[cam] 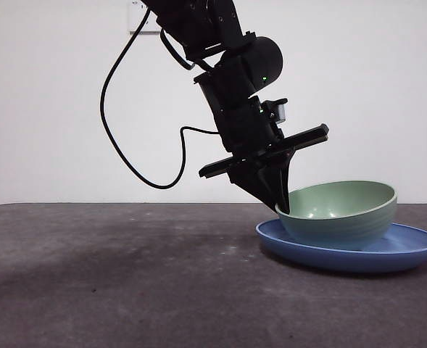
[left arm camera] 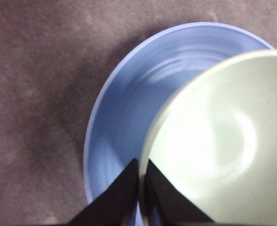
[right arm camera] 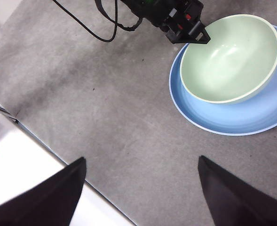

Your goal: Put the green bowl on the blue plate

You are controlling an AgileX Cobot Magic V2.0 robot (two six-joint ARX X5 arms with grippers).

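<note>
The green bowl sits inside the blue plate on the dark table, tipped slightly so its rim is lower on the arm's side. My left gripper comes down from the upper left and is shut on the bowl's near rim. In the left wrist view the two jaws meet at the gripper, pinching the rim of the bowl over the plate. My right gripper hangs open high above bare table, well away from the bowl, the plate and the left gripper.
A black cable loops down from the left arm in front of the white wall. A white surface borders the table edge near the right arm. Grey table stretches to the left of the plate.
</note>
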